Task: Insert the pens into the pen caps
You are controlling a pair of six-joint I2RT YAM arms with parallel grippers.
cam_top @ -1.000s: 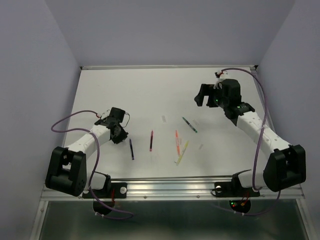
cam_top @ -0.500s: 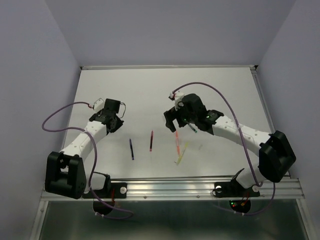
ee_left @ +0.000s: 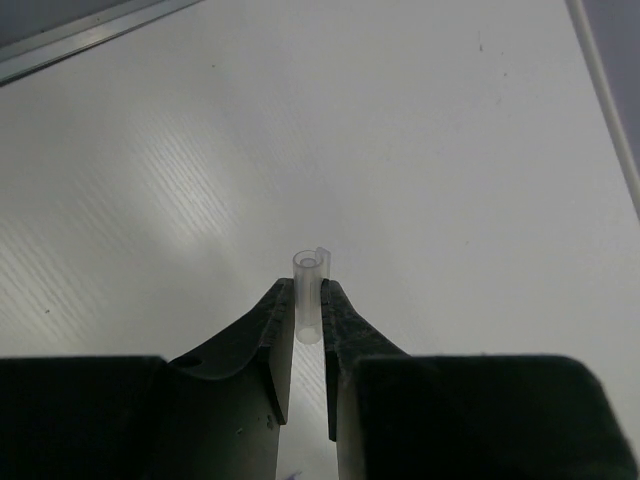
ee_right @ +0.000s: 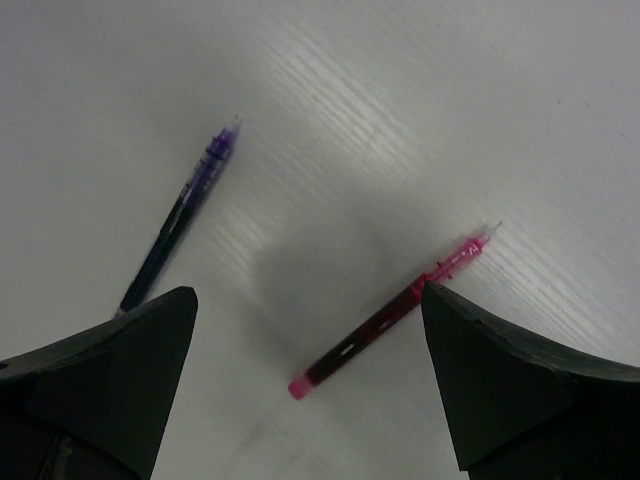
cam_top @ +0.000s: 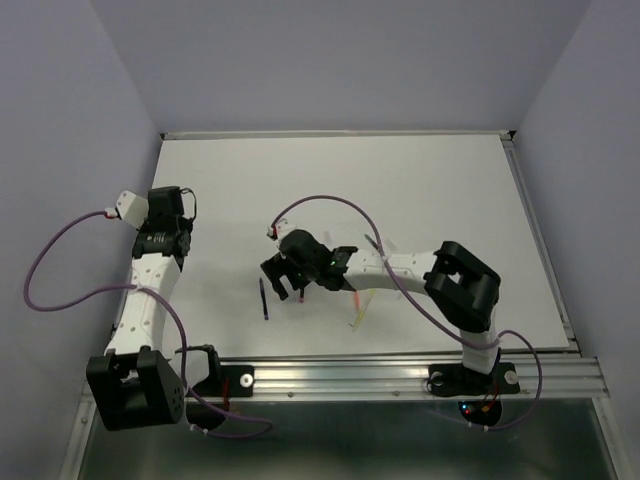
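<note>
The left gripper (ee_left: 308, 290) is pinched narrow on one of the pen caps (ee_left: 310, 268). The pale tube sits between the fingertips, and its open end sticks out past them toward 12 o'clock in the left wrist view. From above, this arm stands at the table's (cam_top: 400, 180) 9 o'clock edge.

The right gripper (ee_right: 308, 293) is spread wide and holds nothing. It hangs over two of the pens near the table's middle, toward 6 o'clock. In the right wrist view, the maroon pen (ee_right: 390, 315) lies on the surface at about 4 o'clock from the middle of the gap, close to the right-hand finger, and is slanted from 8 to 2 o'clock. The dark blue pen (ee_right: 180, 225) lies apart from it at about 10 o'clock, above the left-hand finger. The yellow pen (cam_top: 360, 316) rests at 4 o'clock of the right gripper in the top view.
</note>
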